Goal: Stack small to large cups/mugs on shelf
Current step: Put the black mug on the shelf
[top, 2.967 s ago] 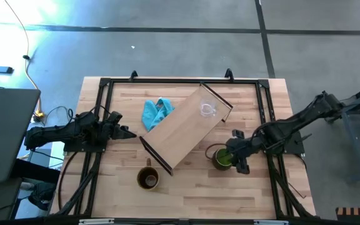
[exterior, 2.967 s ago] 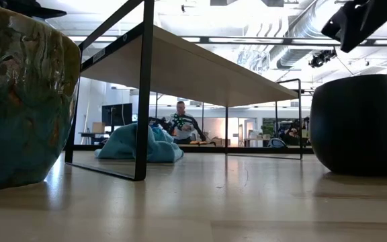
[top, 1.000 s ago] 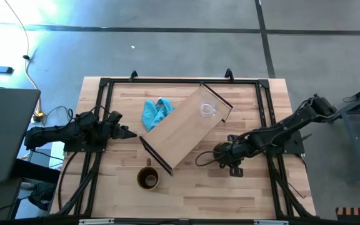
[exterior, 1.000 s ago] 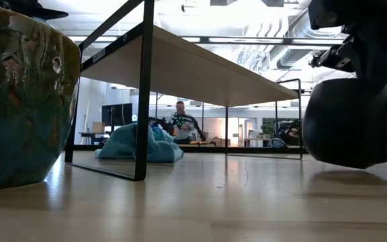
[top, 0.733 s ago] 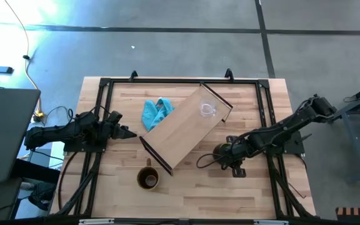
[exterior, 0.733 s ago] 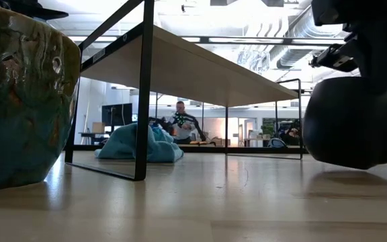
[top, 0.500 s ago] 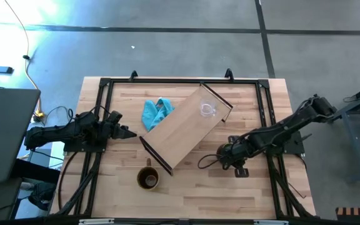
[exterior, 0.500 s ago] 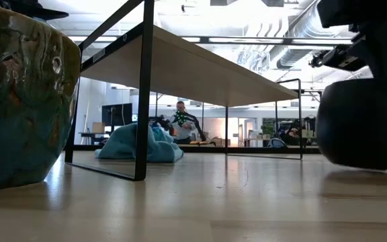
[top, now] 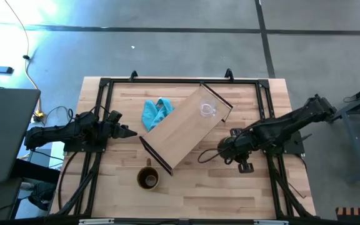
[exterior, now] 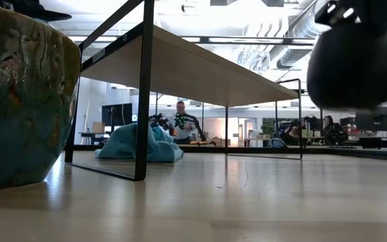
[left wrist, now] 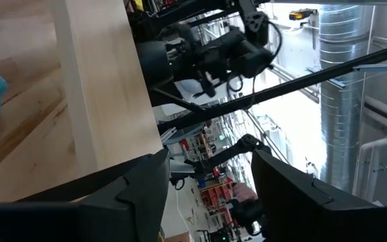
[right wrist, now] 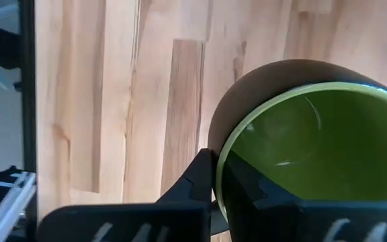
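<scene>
We found the right gripper (right wrist: 215,185) pinched shut on the rim of the green mug (right wrist: 301,154), one finger inside and one outside, the mug lifted clear of the tabletop (top: 192,187) just off the shelf's (top: 183,128) near-right edge. The left gripper (top: 130,132) waited by the table's left rail with its jaws apart and nothing between them. We noted the glass cup (top: 206,110) on the shelf's far end, the brown mug (top: 147,179) on the tabletop by the shelf's near end, and the blue cloth (top: 156,112) beside the shelf.

Green mug (right wrist: 301,144) lifted; brown mug (top: 147,179) on table; glass cup (top: 206,110) on shelf (top: 183,134).
</scene>
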